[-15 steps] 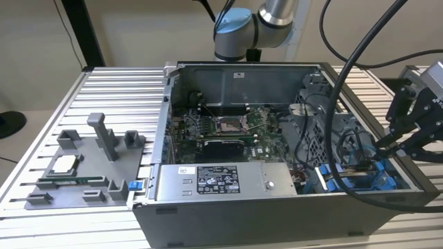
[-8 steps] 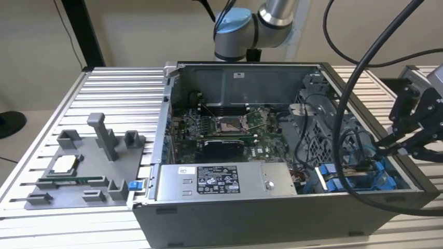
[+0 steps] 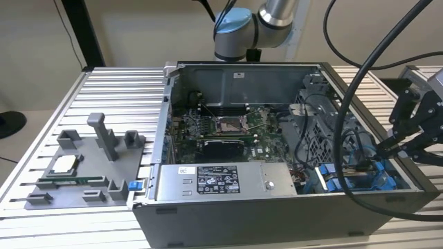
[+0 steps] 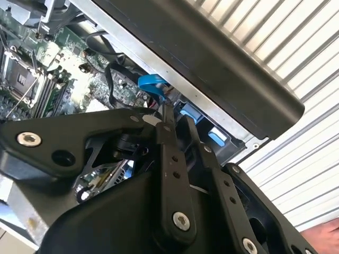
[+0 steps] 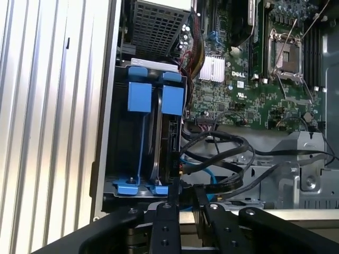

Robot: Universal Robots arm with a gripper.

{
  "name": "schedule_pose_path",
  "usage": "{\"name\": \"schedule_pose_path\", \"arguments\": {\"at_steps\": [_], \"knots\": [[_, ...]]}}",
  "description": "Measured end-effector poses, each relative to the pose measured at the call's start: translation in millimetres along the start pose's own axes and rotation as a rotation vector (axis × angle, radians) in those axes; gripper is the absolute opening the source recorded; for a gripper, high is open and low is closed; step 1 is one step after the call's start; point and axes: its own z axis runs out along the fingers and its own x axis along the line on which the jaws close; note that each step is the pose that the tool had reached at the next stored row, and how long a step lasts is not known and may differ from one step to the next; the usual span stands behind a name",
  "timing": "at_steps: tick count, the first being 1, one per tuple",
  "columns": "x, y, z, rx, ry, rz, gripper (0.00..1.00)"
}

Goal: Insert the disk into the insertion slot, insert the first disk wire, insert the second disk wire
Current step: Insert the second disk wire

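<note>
Working the disk-wire step, it seems: the disk (image 5: 168, 143) already stands on edge in the insertion slot (image 5: 123, 153).
The gripper (image 5: 186, 186) hovers just beside the disk's near end, close to the black cables (image 5: 222, 136); whether it is clenched on a wire or released I cannot tell. Seating a plug there calls for square alignment in tight quarters. The open computer case (image 3: 277, 218) on the counter (image 3: 118, 88) also holds the motherboard (image 3: 229, 129) and power supply box (image 3: 221, 181).

I am working in a robotics lab; an opened computer case (image 3: 263, 218) is sitting on a ribbed aluminium bench (image 3: 118, 93); a grey parts fixture (image 3: 76, 189) is lying beside it.
</note>
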Motion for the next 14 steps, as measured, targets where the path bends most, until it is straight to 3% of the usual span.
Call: {"name": "schedule_pose_path", "arguments": {"at_steps": [9,10,14], "knots": [[0.7,-0.4,2.5,-0.0001,-0.0002,0.0,1.0],[0.7,-0.4,2.6,-0.0001,-0.0002,0.0,0.0],[0.7,-0.4,2.6,-0.0001,-0.0002,0.0,0.0]]}}
